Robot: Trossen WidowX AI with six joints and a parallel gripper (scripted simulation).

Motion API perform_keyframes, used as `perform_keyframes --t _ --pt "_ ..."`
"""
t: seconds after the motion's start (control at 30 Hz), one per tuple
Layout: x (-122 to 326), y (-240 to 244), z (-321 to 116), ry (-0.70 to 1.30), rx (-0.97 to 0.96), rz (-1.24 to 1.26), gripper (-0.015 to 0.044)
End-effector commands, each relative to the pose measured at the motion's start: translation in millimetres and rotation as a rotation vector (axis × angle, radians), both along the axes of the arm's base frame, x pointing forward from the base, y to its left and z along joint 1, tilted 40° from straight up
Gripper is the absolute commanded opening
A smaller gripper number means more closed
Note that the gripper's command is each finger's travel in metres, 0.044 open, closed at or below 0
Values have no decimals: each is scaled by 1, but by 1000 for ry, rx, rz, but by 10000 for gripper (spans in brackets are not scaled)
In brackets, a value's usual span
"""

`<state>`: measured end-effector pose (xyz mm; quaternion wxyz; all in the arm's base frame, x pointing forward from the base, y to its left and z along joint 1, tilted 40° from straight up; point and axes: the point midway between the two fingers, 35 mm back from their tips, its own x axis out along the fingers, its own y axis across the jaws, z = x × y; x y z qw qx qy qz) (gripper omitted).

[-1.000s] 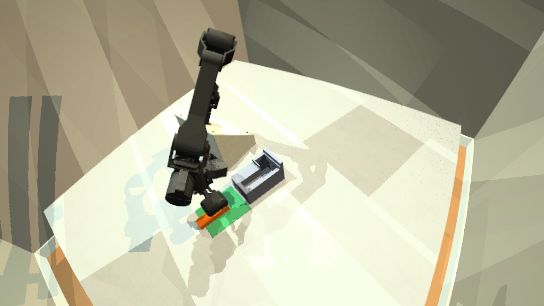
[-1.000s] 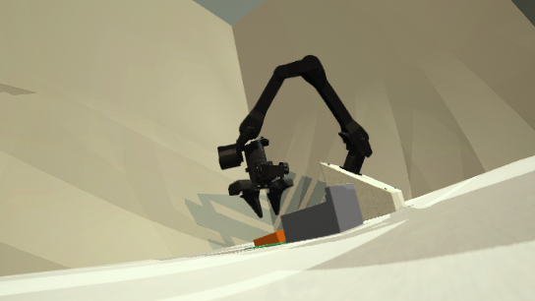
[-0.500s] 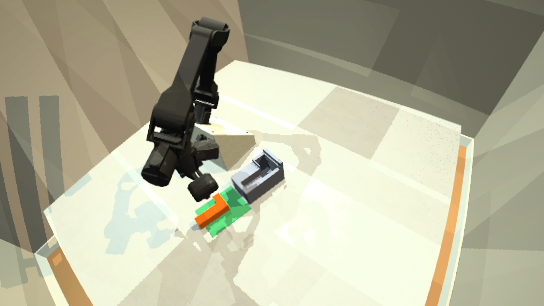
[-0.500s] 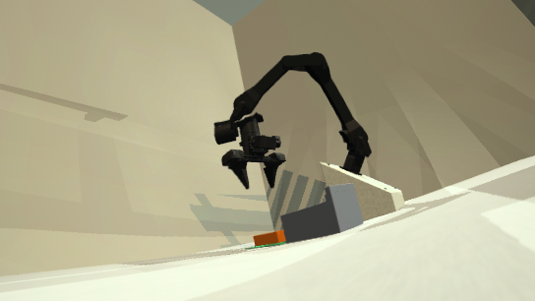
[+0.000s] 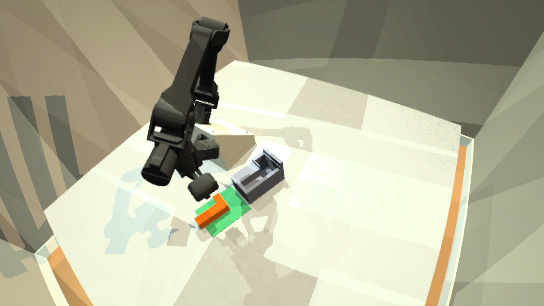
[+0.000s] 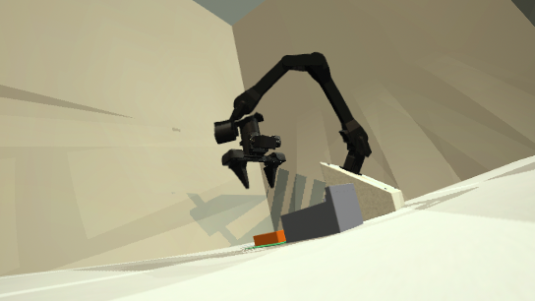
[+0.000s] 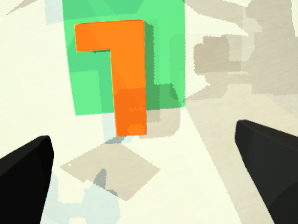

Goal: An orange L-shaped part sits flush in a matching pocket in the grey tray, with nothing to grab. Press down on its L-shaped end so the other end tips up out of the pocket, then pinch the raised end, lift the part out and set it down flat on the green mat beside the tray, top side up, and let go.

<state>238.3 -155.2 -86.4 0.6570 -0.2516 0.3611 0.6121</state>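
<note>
The orange L-shaped part point(image 5: 212, 215) point(image 6: 267, 239) point(image 7: 129, 70) lies flat on the green mat point(image 5: 238, 209) point(image 7: 170, 60). Its short leg is near the tray side, and the plain end of its long leg reaches a little past the mat's edge. The grey tray point(image 5: 263, 187) point(image 6: 315, 219) stands close beside the mat, its pocket empty. My gripper point(image 6: 260, 187) point(image 7: 145, 137) is open and empty, well above the part. In the wrist view its fingers stand wide on either side of the part's plain end. In the top view one finger shows near the mat.
The arm's pale base block point(image 5: 235, 146) point(image 6: 376, 202) stands behind the tray. The tray has a taller wall at its end away from the mat. Shadows of the arm fall on the table around the mat.
</note>
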Motion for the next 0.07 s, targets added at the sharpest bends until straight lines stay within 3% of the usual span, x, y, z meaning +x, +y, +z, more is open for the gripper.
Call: perform_keyframes --t 0.0,0.03 --pt "0 0 0 2 0 -3 400" --pt "0 0 0 2 0 -3 400"
